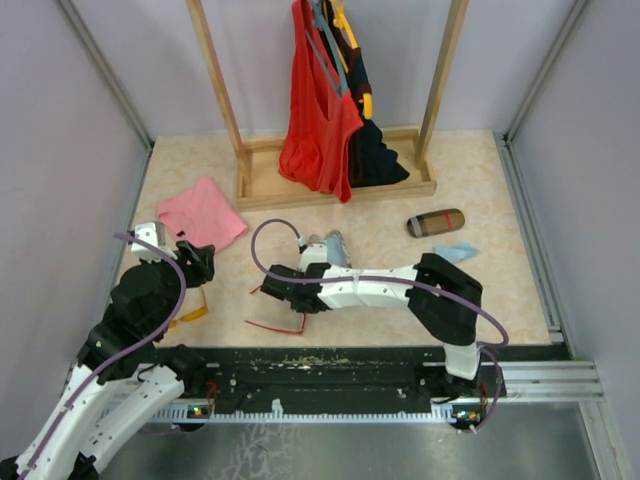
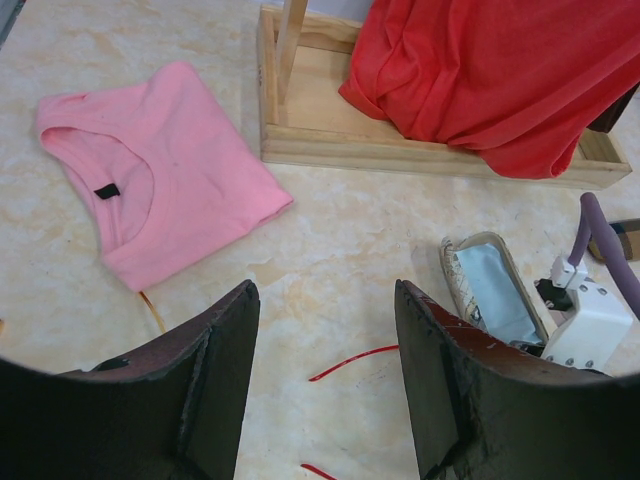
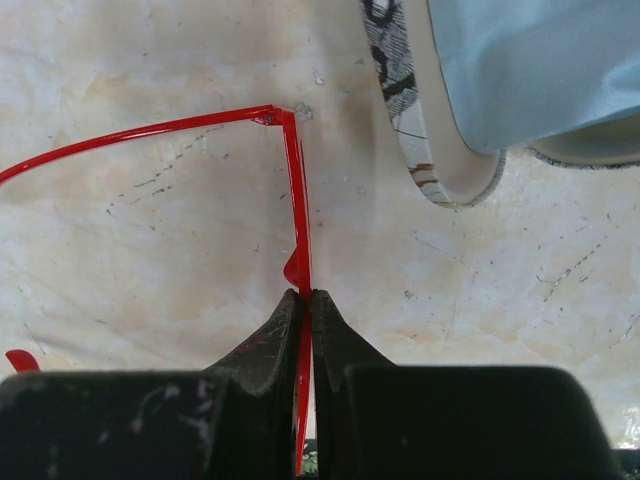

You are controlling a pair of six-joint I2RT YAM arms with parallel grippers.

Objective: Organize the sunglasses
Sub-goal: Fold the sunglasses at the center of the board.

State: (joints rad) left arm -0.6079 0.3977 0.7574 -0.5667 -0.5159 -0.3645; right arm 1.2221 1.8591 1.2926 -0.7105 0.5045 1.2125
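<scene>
The sunglasses [image 1: 280, 322] lie on the table in front of the arms, a thin red frame with slim red arms. My right gripper [image 1: 278, 296] reaches left across the table. In the right wrist view its jaws [image 3: 305, 296] are shut on the red front rim of the sunglasses [image 3: 296, 170], and one arm curves off to the left. My left gripper [image 1: 192, 260] hovers to the left, open with nothing between its fingers [image 2: 325, 300]. A red arm tip of the sunglasses [image 2: 352, 362] shows between its fingers on the table below.
An open case with pale blue lining [image 1: 325, 248] [image 3: 440, 130] [image 2: 490, 290] lies just beyond the right gripper. A brown case [image 1: 435, 222] and a blue cloth [image 1: 455, 252] lie to the right. A folded pink shirt [image 1: 203, 213] and a wooden rack [image 1: 340, 185] with a red garment [image 1: 318, 110] are farther back.
</scene>
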